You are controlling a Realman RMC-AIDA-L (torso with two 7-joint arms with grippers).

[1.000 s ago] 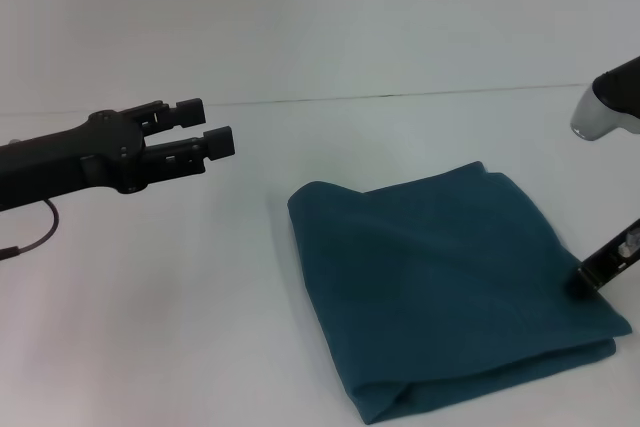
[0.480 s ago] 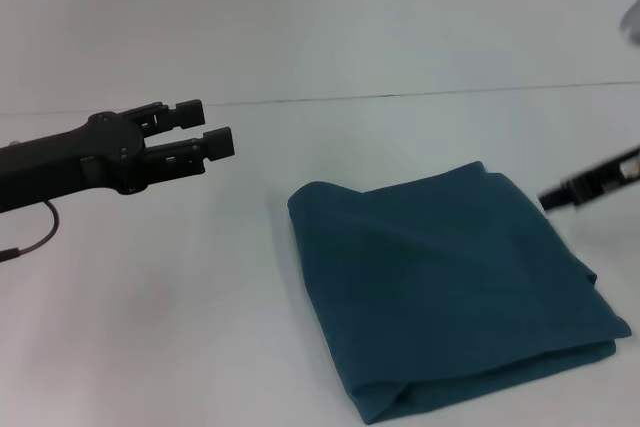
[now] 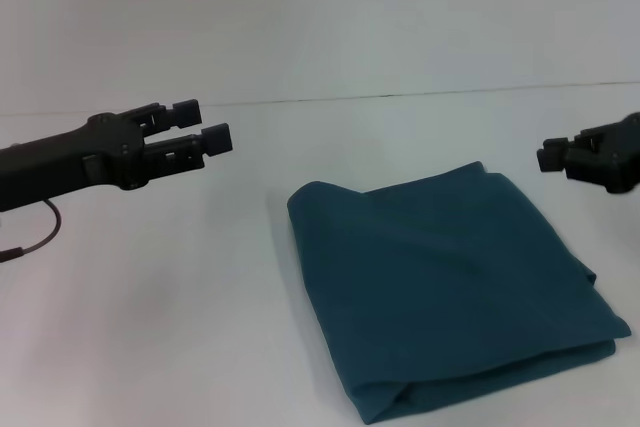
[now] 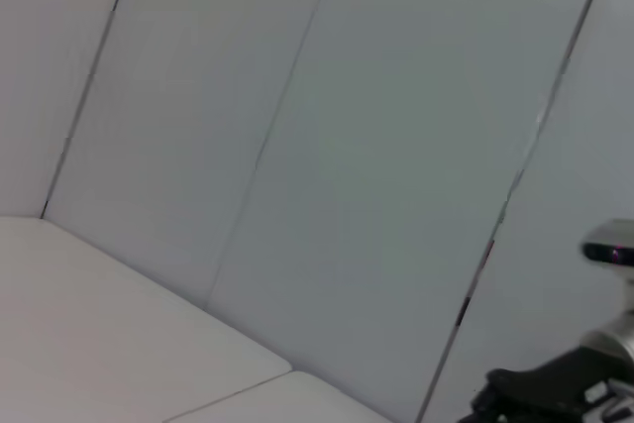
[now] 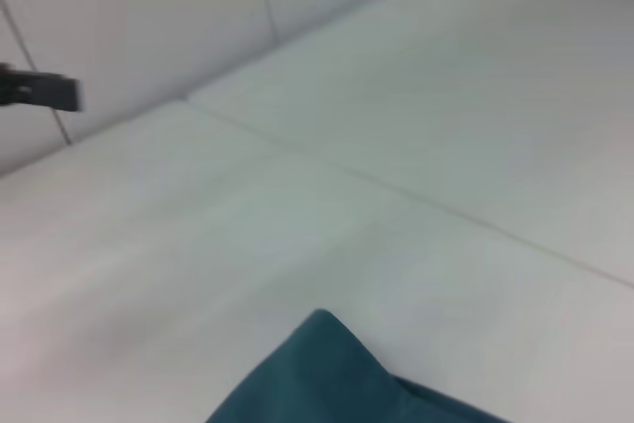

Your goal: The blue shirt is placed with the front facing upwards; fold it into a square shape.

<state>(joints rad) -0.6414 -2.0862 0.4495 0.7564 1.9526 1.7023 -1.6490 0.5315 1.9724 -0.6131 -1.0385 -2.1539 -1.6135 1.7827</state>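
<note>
The blue shirt [image 3: 450, 287] lies folded into a rough rectangle on the white table, right of centre, its plain teal side up and its layered edges toward the front. One of its corners [image 5: 327, 373] shows in the right wrist view. My left gripper [image 3: 205, 125] hovers left of the shirt, above the table, open and holding nothing. My right gripper [image 3: 560, 160] hangs in the air at the right edge, above the shirt's far right corner and clear of the cloth, fingers nearly shut and empty.
The white table [image 3: 150, 327] runs back to a pale wall. A dark cable [image 3: 35, 237] hangs under the left arm. The right arm [image 4: 555, 388] shows far off in the left wrist view, and a left fingertip [image 5: 40, 91] in the right wrist view.
My right gripper has lifted off the shirt's right edge and risen to hover level above it. The shirt and the left arm have stayed in place.
</note>
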